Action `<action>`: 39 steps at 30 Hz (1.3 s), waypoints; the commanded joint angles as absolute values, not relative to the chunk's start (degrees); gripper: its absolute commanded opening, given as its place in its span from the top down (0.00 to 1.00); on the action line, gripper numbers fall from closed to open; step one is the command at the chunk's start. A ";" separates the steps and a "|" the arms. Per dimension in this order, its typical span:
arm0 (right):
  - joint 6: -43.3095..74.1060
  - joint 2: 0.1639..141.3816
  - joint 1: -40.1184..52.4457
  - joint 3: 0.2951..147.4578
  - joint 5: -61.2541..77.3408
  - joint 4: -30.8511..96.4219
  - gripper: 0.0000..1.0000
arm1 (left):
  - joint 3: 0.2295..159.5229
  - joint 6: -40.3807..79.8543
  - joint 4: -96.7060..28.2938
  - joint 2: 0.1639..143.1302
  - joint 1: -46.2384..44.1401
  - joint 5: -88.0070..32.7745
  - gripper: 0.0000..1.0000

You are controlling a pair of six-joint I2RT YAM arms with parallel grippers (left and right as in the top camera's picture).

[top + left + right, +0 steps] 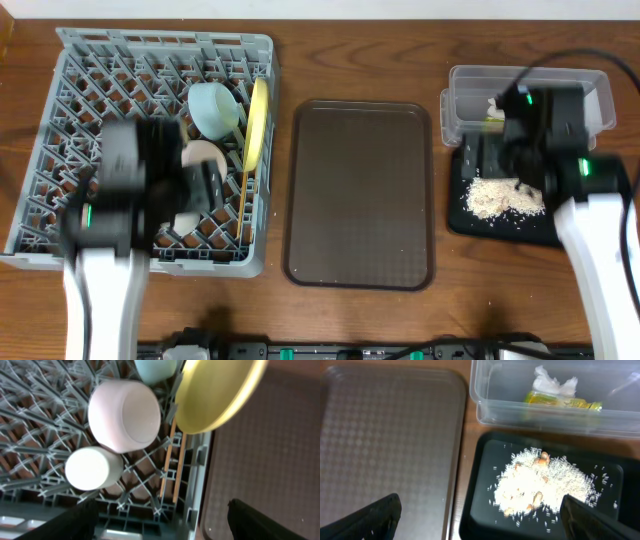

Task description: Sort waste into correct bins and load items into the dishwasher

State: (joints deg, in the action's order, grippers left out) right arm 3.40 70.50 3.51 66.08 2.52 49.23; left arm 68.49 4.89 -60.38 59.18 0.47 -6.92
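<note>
The grey dish rack [60, 230] holds the yellow plate [258, 122] on edge, the light blue bowl [214, 107], the pink bowl [125, 415], the white cup [92, 468] and two chopsticks [172, 467]. My left gripper [160, 522] is open and empty above the rack's front right part. The clear tub [475, 85] holds the white tissue [554, 382] and the snack wrapper [560, 400]. The black tray [500, 225] holds the rice scraps [545, 482]. My right gripper [480, 515] is open and empty above the black tray's left edge.
A dark brown serving tray [360, 190] lies between the rack and the bins. The left arm [115, 200] hangs over the rack's front. The right arm [560, 150] covers part of the tub and the black tray.
</note>
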 commanded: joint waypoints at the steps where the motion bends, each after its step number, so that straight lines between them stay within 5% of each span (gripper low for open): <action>1: 3.18 60.25 3.38 59.00 1.41 46.04 0.01 | 61.14 2.66 -56.66 49.15 0.12 -6.81 0.16; 3: 3.14 55.11 3.40 55.96 0.25 45.43 0.01 | 58.11 2.63 -55.48 44.31 0.14 -6.81 0.06; 12: 3.14 41.52 3.40 52.07 -1.48 54.13 0.01 | 54.59 3.27 -57.28 31.68 0.14 -7.01 0.05; 25: 3.14 40.49 3.40 52.05 -1.48 66.30 0.01 | 54.59 3.27 -57.80 31.73 0.14 -7.01 0.05; 34: 2.28 38.46 3.40 51.68 -2.52 66.39 0.01 | 54.59 3.27 -57.80 31.73 0.14 -7.01 0.04; 39: -0.10 32.03 3.40 47.57 -2.52 54.96 0.01 | 54.59 3.27 -57.80 31.73 0.14 -7.01 0.04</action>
